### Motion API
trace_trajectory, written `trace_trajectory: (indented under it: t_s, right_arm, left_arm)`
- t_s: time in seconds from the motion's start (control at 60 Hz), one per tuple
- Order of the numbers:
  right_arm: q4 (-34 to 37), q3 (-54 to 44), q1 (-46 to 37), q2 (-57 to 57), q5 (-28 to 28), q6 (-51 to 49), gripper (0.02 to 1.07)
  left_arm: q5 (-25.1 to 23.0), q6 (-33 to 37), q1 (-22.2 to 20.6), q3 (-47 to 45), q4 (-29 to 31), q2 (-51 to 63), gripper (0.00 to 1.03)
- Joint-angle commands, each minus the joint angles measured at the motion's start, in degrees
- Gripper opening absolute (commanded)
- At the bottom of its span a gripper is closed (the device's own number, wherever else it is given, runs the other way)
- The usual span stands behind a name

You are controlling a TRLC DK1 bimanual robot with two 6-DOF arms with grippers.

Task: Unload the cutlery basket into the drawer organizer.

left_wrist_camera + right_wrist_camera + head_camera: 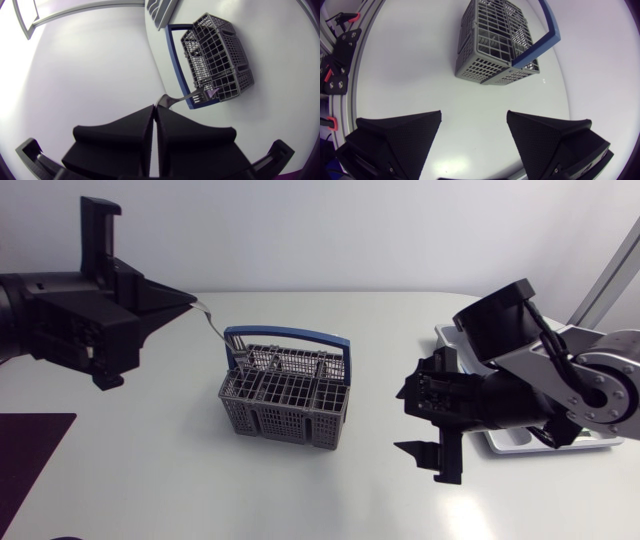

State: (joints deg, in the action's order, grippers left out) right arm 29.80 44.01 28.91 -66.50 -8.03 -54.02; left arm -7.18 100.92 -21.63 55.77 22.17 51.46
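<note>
Between the left claw's (156, 108) fingers, pinched by the very end of its handle: fork (186, 98), tines pointing away toward the basket (215, 55). Clamped on that thin end, fingers all but meeting. Hangs above the table (150, 480) just off the basket's left side, tines near the corner of the blue bail (290, 334); cannot tell whether touching it.

Well apart, at the far right: organizer (520, 443), white, partly hidden under the right arm (540, 395). Between basket and organizer, right claw (475, 120), spread wide, holding nothing, aimed at the basket. At the near left corner, a dark mat (30, 450), of no concern.

Likely trouble, as a judgement from this pose:

Takes only a short bite on a long lever, so may pivot or slide out on a quick swing and drop to the table short of the organizer.

Could snag tines-first on the bail or the grid if drawn sideways before rising clear, dragging or tipping the probably light basket.

Must pass the right arm to reach the organizer; risks a knock between arms unless given room first.

With the organizer half covered, hard to judge the right slot; could land across a divider or in the wrong compartment.
</note>
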Motion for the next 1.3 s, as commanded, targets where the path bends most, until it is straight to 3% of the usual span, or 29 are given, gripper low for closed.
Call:
trace_trajectory:
  t_s: [0.0, 0.233, 0.5, 0.667, 0.833, 0.95, 1.033, 1.117, 1.283]
  right_arm:
    - [-1.1, -1.7, 1.3, 1.6, 0.6, 4.2, 0.96]
    - [-7.5, -3.1, 6.8, 5.9, 5.9, 10.3, 0.96]
    - [-11.8, -3.1, 10.2, 12.0, 10.8, 15.9, 0.92]
    - [-14.6, -3.8, 11.6, 14.8, 12.7, 18.1, 0.87]
    - [-18.9, -6.0, 14.7, 16.0, 16.1, 18.1, 0.77]
    - [-22.0, -6.8, 16.1, 16.0, 17.0, 17.9, 0.62]
    - [-24.4, -7.3, 16.4, 15.3, 18.4, 17.6, 0.61]
    - [-27.3, -7.8, 17.0, 14.6, 19.5, 16.8, 0.52]
    - [-30.2, -7.9, 17.9, 11.8, 20.6, 16.2, 0.52]
  left_arm:
    - [1.6, -4.9, -1.5, -1.7, -0.5, -2.4, 0.03]
    - [13.5, -29.4, -15.3, -0.4, 0.0, -1.4, 0.03]
    - [14.7, -56.5, -20.6, 9.1, 1.9, 10.8, 0.03]
    - [13.5, -69.7, -20.8, 14.5, 2.9, 17.7, 0.03]
    - [8.8, -80.3, -20.2, 20.1, 6.9, 23.6, 0.03]
    - [4.3, -86.2, -19.8, 23.2, 8.5, 27.1, 0.03]
    - [1.3, -88.9, -18.8, 25.0, 9.7, 29.0, 0.03]
    - [-1.2, -91.3, -18.2, 26.2, 11.0, 30.6, 0.03]
    - [-2.9, -93.1, -17.8, 27.0, 12.0, 32.1, 0.03]
